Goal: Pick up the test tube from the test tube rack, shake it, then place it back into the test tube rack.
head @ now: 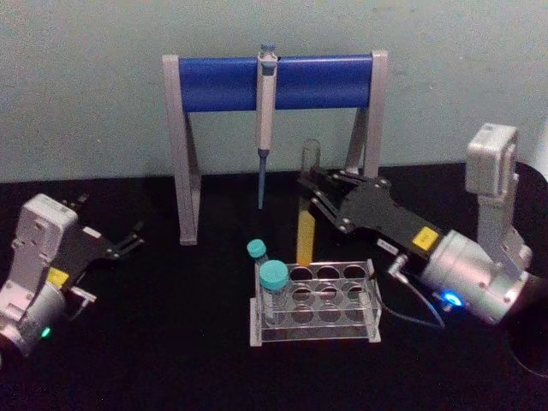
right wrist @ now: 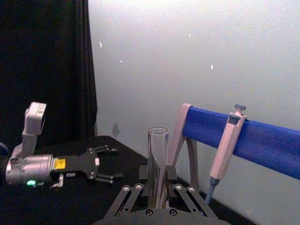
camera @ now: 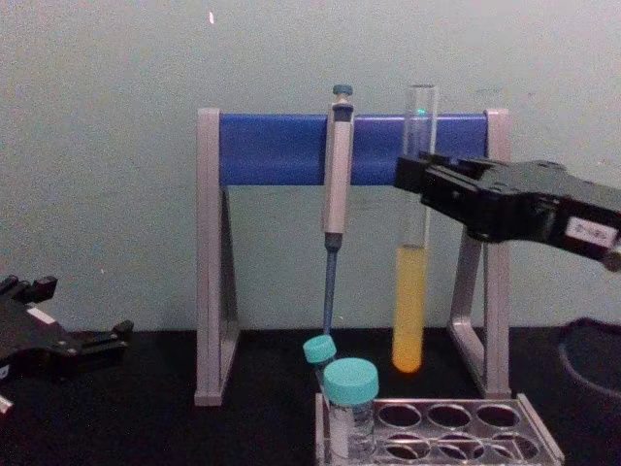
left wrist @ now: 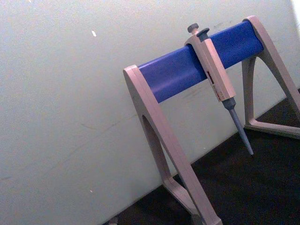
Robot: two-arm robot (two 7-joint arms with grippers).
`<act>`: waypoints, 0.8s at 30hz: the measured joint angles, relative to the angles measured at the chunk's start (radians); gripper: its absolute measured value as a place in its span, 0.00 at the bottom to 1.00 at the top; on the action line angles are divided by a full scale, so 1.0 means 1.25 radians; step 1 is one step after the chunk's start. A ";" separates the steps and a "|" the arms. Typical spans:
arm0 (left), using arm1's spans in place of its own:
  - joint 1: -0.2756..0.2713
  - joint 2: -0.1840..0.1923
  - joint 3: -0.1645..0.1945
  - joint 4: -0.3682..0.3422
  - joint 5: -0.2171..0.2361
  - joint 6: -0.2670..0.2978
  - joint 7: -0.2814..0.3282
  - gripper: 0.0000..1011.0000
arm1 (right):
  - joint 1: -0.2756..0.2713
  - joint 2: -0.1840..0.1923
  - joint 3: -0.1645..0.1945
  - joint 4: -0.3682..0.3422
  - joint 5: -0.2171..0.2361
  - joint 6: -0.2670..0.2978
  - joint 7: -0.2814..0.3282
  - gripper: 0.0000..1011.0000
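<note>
The test tube is a long clear glass tube with yellow-orange liquid in its lower part. It hangs upright, its round bottom a little above the back of the test tube rack. My right gripper is shut on the tube's upper part, reaching in from the right. From above, the tube stands over the rack's back row, held by my right gripper. The right wrist view has the tube between the fingers. My left gripper is parked open at the far left.
A tall grey-legged stand with a blue crossbar is behind the rack, with a grey-blue pipette hanging from it. Two teal-capped vials sit in the rack's left end. A cable trails from the right wrist.
</note>
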 joint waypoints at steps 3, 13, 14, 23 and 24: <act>0.000 0.000 0.000 0.000 0.000 0.000 0.000 0.99 | 0.026 -0.018 -0.007 0.024 -0.002 0.001 -0.005 0.22; 0.000 0.000 0.000 0.000 0.000 0.000 0.000 0.99 | 0.075 -0.047 -0.001 0.082 -0.017 0.001 -0.041 0.22; 0.000 0.000 0.000 0.000 0.000 0.000 0.000 0.99 | 0.075 -0.046 0.001 0.082 -0.018 0.002 -0.043 0.22; 0.000 0.000 0.000 0.000 0.000 0.000 0.000 0.99 | 0.069 -0.042 0.012 0.083 -0.023 0.005 -0.048 0.22; 0.000 0.000 0.000 0.000 0.000 0.000 0.000 0.99 | 0.068 -0.042 0.012 0.083 -0.023 0.005 -0.048 0.22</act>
